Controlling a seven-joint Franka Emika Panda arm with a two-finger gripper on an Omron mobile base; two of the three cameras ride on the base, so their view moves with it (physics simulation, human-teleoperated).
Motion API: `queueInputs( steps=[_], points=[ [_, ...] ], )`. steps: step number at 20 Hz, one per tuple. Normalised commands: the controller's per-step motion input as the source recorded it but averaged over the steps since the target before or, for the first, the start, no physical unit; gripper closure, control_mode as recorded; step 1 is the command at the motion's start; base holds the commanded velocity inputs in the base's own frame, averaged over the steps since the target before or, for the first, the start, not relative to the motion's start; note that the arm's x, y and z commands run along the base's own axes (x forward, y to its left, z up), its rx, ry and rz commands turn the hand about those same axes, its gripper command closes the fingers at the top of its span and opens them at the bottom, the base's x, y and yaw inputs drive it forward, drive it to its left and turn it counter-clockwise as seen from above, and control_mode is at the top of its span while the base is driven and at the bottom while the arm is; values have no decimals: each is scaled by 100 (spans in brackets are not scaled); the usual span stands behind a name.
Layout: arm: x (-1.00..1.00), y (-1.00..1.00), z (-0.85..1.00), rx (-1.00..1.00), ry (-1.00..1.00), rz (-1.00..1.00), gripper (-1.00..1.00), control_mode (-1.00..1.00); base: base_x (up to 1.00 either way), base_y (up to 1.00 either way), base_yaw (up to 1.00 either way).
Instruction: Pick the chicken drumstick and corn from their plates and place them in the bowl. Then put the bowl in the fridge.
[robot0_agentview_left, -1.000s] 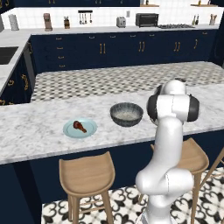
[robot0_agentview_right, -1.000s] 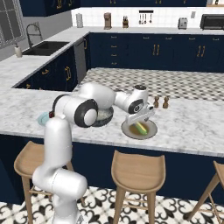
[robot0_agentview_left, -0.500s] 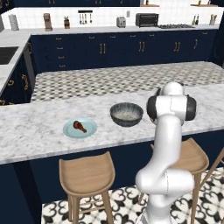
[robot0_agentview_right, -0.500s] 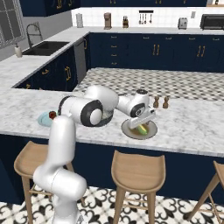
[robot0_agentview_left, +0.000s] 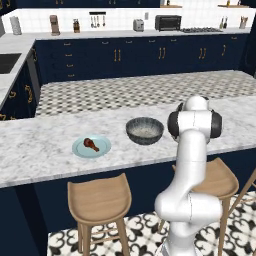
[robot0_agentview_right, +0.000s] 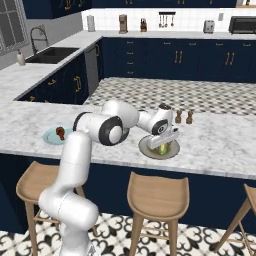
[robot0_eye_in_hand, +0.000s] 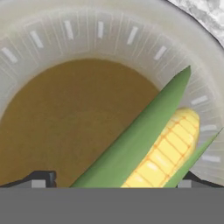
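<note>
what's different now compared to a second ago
The gripper has come down and forward over the grey-rimmed plate and now sits low at the corn, jaws open on either side of it, nothing gripped yet. The corn, the chicken drumstick on the light-blue plate and the bowl have not moved.

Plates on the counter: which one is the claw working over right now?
The grey-rimmed plate with the brownish centre, holding the corn. The open claw hangs over it; the pale blue plate holds the drumstick.
</note>
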Motion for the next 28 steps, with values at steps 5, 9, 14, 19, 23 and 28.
queueInputs(
  steps=[5,9,14,19,23,28],
  points=[
    [1,0,-19,0,2,0,100,-100,0,0,0],
    [4,7,0,-1,0,-2,100,-100,0,0,0],
    [29,32,64,-10,3,-4,100,-100,0,0,0],
    [-5,62,100,4,-6,11,100,-100,0,0,0],
    [1,94,98,8,0,32,100,-100,0,0,0],
    [-14,100,55,0,5,35,100,-100,0,0,0]
  ],
)
